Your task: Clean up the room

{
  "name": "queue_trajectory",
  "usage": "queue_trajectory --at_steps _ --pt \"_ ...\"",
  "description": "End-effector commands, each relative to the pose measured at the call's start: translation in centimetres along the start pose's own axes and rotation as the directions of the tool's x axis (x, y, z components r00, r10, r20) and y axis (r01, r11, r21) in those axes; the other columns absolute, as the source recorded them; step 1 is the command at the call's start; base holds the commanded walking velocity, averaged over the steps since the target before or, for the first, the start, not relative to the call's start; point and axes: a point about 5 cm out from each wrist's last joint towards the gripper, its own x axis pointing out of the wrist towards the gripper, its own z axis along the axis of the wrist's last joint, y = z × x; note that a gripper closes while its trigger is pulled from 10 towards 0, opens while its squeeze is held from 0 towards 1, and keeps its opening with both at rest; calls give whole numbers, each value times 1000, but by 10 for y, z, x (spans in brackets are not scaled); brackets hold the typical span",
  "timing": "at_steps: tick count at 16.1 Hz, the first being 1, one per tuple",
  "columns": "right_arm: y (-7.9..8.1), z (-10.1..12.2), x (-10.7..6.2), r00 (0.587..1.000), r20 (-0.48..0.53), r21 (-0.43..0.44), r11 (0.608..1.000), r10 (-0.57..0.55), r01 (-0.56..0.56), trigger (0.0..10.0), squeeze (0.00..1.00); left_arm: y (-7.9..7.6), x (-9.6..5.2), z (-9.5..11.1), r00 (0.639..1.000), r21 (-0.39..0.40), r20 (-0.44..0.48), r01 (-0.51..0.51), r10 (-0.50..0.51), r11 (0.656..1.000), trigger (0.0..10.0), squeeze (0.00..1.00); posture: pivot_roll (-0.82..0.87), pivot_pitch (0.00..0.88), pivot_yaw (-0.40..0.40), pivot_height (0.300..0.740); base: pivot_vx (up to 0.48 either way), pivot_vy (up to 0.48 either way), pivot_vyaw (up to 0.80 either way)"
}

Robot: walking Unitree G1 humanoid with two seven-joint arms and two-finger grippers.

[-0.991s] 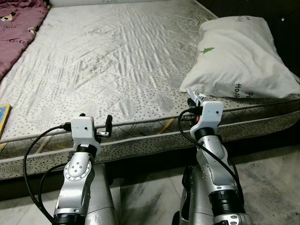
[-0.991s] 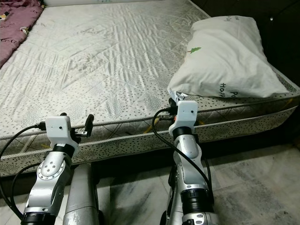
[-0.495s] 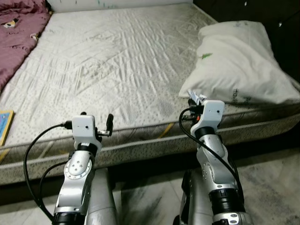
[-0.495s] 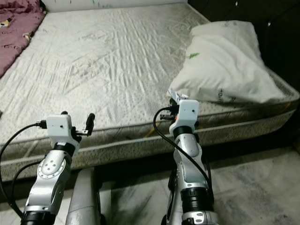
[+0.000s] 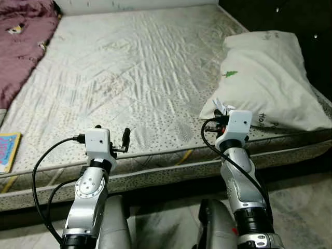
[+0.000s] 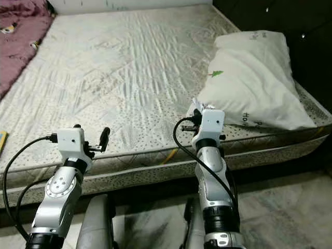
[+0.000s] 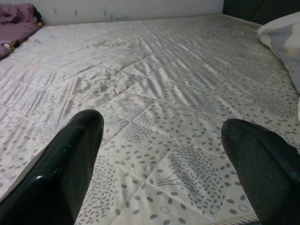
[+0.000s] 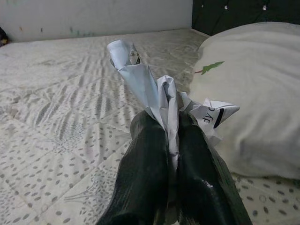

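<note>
My right gripper point(image 8: 172, 140) is shut on a crumpled white paper point(image 8: 150, 89), which sticks up from between the two black fingers. In the left eye view the same paper point(image 5: 220, 107) pokes out ahead of the right wrist, just short of the white pillow point(image 5: 270, 78). My left gripper point(image 7: 161, 154) is open and holds nothing, its fingers point(image 7: 70, 159) wide apart over the front edge of the patterned mattress point(image 5: 135, 78).
A maroon blanket point(image 5: 23, 46) lies on the far left of the bed. A colourful book point(image 5: 8, 150) rests at the mattress's left front edge. A dark headboard point(image 5: 280, 15) stands at the right. Grey marble floor point(image 5: 306, 207) lies in front of the bed.
The view has shifted a little, so the camera moved. Both arms have risen a little, the right gripper still shut on the paper and the left still open.
</note>
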Motion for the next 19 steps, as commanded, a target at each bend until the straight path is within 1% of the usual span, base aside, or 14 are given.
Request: queue_trajectory --at_steps 1,3,4,6,10,12,14,15,17,18,19 --pt "2 3 -1 1000 13 -5 1000 6 -6 10000 0 2 -1 -2 1000 10 -19 -1 1 1000 10000 0 88 0 -2 591 0 0 0" --pt "0 4 0 1000 16 -17 1000 -10 10 10000 0 1 0 -2 1000 13 -18 3 -3 1000 10000 0 86 0 -1 605 0 0 0" --pt "-4 4 1 1000 11 -28 999 -29 30 10000 0 1 0 -2 1000 13 -18 3 -3 1000 10000 0 86 0 -1 619 0 0 0" --pt "-9 2 1 999 0 -24 999 -47 47 10000 0 1 0 -2 1000 14 -19 3 -3 1000 10000 0 87 0 -3 643 0 0 0" --pt "-10 2 1 999 1 -22 998 -54 55 10000 0 1 0 -2 1000 14 -20 1 -1 1000 10000 0 86 0 -2 685 0 0 0" --pt "-12 2 2 998 4 -35 998 -60 60 10000 0 4 0 -3 999 -6 -24 -22 22 1000 10000 0 84 0 -1 709 0 0 0" --pt "-15 2 2 998 2 -43 997 -67 67 10000 0 5 0 -3 999 0 -26 -25 25 1000 10000 0 85 0 -1 727 0 0 0" --pt "-17 1 1 997 -1 -46 996 -72 72 10000 0 6 -1 1 999 21 10 -45 45 999 10000 0 86 0 -1 740 0 0 0" --pt "-17 -1 1 997 -4 -49 996 -73 73 10000 0 9 -1 2 997 42 12 -83 82 996 10000 0 87 0 -2 740 0 0 0" --pt "-16 -2 0 997 -7 -54 996 -73 73 10000 0 12 0 3 998 31 4 -69 69 997 10000 0 88 0 -3 740 0 0 0" --pt "-16 -2 0 997 -8 -57 996 -74 73 10000 0 12 -1 5 999 9 17 -44 43 999 10000 0 88 0 -3 740 0 0 0"
